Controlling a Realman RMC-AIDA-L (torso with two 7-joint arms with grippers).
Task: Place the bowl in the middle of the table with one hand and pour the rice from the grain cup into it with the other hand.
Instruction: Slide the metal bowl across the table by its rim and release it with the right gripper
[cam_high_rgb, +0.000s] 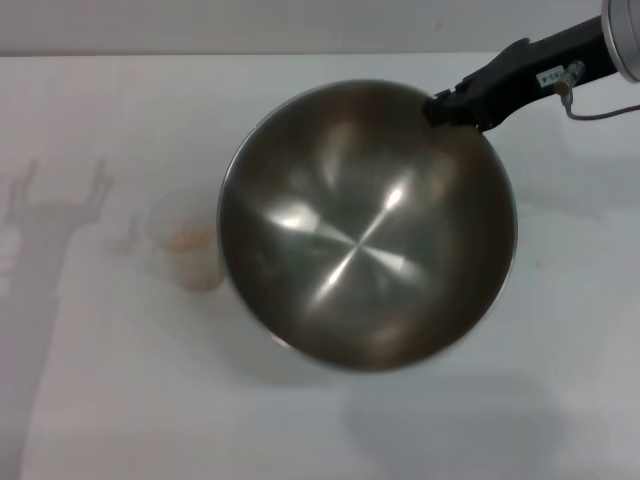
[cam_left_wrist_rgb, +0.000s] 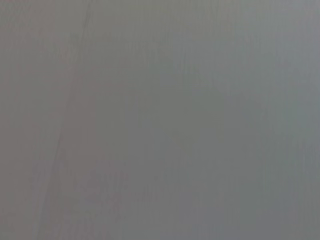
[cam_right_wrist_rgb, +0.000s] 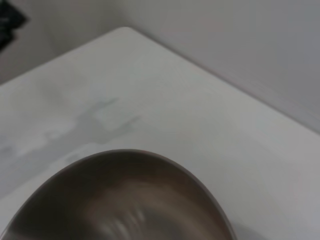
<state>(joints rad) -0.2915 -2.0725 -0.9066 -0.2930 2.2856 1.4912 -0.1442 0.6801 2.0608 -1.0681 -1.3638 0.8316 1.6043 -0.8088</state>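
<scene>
The bowl (cam_high_rgb: 365, 225), a large shiny steel one, fills the middle of the head view and looks raised above the table (cam_high_rgb: 120, 400), with its shadow below it. My right gripper (cam_high_rgb: 455, 105) grips the bowl's far right rim, its black arm reaching in from the upper right. The bowl's rim also shows in the right wrist view (cam_right_wrist_rgb: 125, 200). The grain cup (cam_high_rgb: 185, 245) stands on the table just left of the bowl, with pale rice (cam_high_rgb: 192, 240) in it. My left gripper is out of view, and the left wrist view shows only plain grey.
A fork-shaped shadow (cam_high_rgb: 55, 200) falls on the table's left side. The table's far edge (cam_high_rgb: 200, 55) meets a grey wall. The table's corner shows in the right wrist view (cam_right_wrist_rgb: 122, 30).
</scene>
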